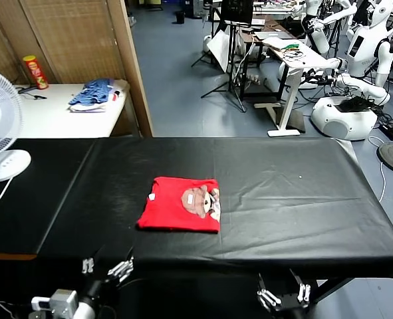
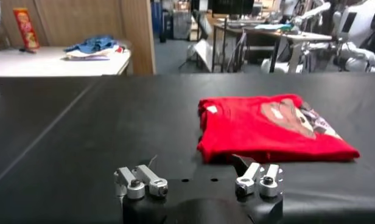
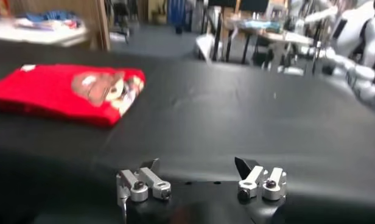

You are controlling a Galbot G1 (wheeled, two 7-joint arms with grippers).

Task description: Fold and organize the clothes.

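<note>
Broadly, the wide black cloth-covered tabletop [image 1: 282, 199] carries one bright red short-sleeved cotton T-shirt [image 1: 180, 205], folded into a flat rectangle with its brown-and-white print up, lying left of centre and nearer the front edge. Being soft, light and limp, it would likely sag and unfold if lifted by one corner, so pinching both ends of a folded edge looks safest. Below the front edge, the left gripper [image 1: 106, 268] and right gripper [image 1: 284, 294] hang with fingers apart, holding nothing.

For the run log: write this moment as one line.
T-shirt: folded, flat on black table | left end effector: open, near edge, empty | right end effector: open, near edge, empty
</note>
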